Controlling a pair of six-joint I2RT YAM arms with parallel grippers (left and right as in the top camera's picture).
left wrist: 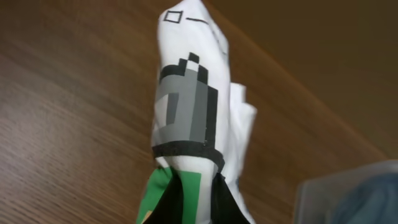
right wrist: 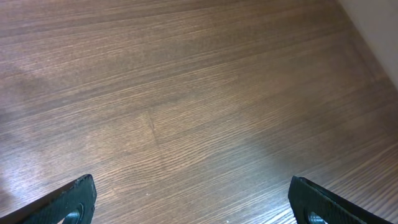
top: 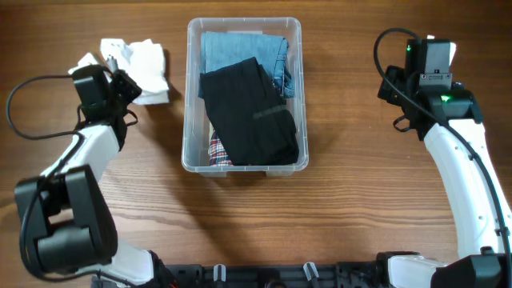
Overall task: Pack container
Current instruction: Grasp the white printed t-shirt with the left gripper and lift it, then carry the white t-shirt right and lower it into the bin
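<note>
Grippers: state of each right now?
Left gripper: shut on the white printed garment.
Right gripper: open, holding nothing, above bare table.

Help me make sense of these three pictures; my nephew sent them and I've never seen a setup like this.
Two robot arms sit at a wooden table. One picture looks down from above; the other two come from small cameras on each arm's wrist. In the middle is a clear plastic container already holding a black garment, blue jeans and something plaid. The left end effector has closed on a white printed cloth beside the container. The right end effector is open and holds nothing; its camera shows only bare wood.
</note>
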